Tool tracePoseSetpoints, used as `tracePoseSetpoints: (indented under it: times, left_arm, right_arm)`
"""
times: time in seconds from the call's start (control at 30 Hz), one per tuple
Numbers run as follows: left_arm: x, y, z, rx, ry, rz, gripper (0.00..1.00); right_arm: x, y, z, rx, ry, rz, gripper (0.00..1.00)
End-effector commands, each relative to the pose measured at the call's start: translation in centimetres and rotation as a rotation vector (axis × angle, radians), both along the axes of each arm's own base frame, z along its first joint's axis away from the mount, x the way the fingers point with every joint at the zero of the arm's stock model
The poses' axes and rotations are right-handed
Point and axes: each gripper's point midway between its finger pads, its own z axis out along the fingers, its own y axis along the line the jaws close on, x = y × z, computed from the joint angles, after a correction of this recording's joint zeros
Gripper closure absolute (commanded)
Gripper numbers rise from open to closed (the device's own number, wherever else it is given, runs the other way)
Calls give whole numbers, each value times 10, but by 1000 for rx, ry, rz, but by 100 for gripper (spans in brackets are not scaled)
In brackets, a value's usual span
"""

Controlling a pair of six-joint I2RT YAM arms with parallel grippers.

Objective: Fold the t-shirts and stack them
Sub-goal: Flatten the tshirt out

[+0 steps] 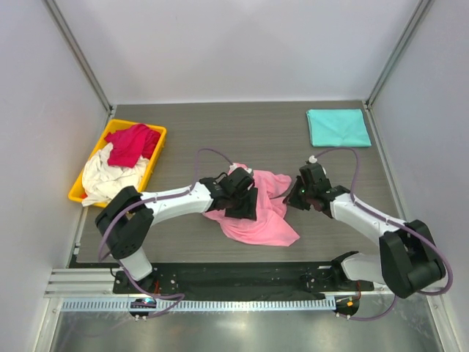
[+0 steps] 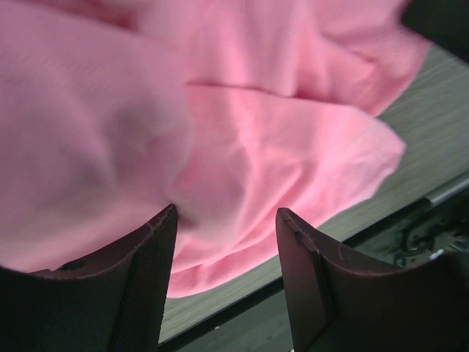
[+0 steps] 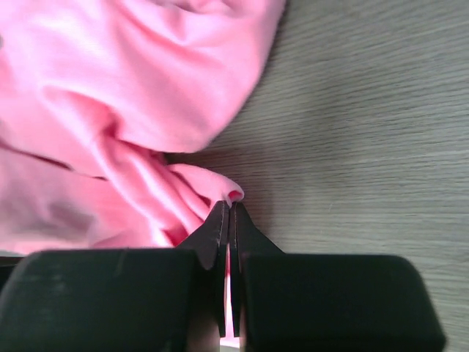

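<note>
Edge of pink t-shirt (image 3: 124, 110) is pinched by right gripper (image 3: 229, 209); left gripper (image 2: 227, 214), spread, should be clamped on opposite edge.

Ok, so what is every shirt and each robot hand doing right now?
pink t-shirt: crumpled, not folded.
teal t-shirt: folded flat, lying alone at the far right.
red t-shirt: bunched up in the yellow bin.
white t-shirt: bunched up in the same bin, beside the red one.
left gripper: open, over the pink t-shirt.
right gripper: shut on the pink t-shirt's edge.
</note>
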Motion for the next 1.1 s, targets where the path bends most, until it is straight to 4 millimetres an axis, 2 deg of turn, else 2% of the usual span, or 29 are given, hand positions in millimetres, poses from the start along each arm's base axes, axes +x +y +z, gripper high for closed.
tracePoseSetpoints:
  times: [0.0, 0.13, 0.4, 0.6, 0.7, 0.73, 0.83, 0.93, 0.97, 1.0, 1.03, 1.07]
  left_arm:
    - [12, -49, 56, -174, -124, -73, 43]
    - [12, -62, 58, -177, -132, -98, 44]
    - [12, -67, 19, -88, -93, -100, 44]
    - [6, -71, 4, -50, -90, -123, 51]
    - [3, -75, 0, -51, -84, -137, 66]
    - [2, -77, 1, -54, -82, -141, 80]
    - [2, -76, 10, -67, -91, -143, 99]
    - [10, -68, 48, -74, -159, -109, 100]
    - [11, -58, 65, -59, -177, -96, 100]
    - [17, -55, 89, -66, -217, -81, 100]
    - [31, -43, 106, -21, -286, -36, 100]
    - [32, -17, 123, 38, -307, -10, 100]
  right_arm:
    - [4, 1, 23, 39, -75, -23, 99]
    - [0, 2, 32, 76, -100, -39, 99]
    - [-6, 3, 32, 96, -99, -35, 99]
    - [-5, 2, 31, 90, -99, -40, 99]
    - [-4, 1, 33, 89, -104, -46, 99]
    - [-5, 1, 32, 88, -103, -45, 99]
    - [-3, -2, 33, 74, -106, -61, 99]
    - [1, -11, 39, 45, -120, -102, 99]
    - [4, -16, 43, 23, -136, -124, 99]
    - [6, -21, 50, -1, -138, -144, 99]
    - [8, -25, 57, -21, -151, -161, 99]
    - [13, -37, 62, -72, -168, -204, 99]
